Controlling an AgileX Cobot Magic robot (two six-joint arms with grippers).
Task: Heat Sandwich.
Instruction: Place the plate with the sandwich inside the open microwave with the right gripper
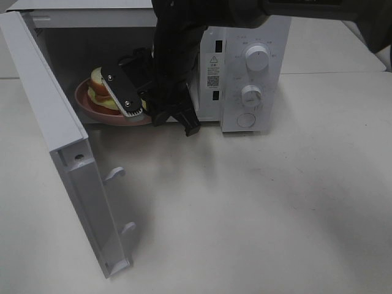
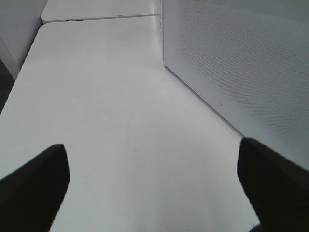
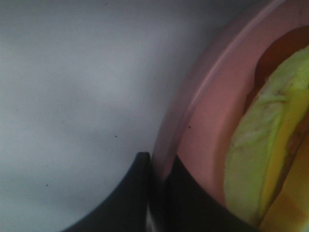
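Inside the microwave (image 1: 269, 37) the right gripper (image 3: 159, 169) is pinching the rim of the pink plate (image 3: 193, 92), apparently seating the sandwich (image 1: 97, 86) there — the next move is calling for release and a clean retreat — while the left gripper (image 2: 154, 188) is idling, spread, outside it.

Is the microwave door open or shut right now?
Open. The door stands swung wide to the left, leaving the cavity exposed, with the sandwich on its pink plate visible at the opening.
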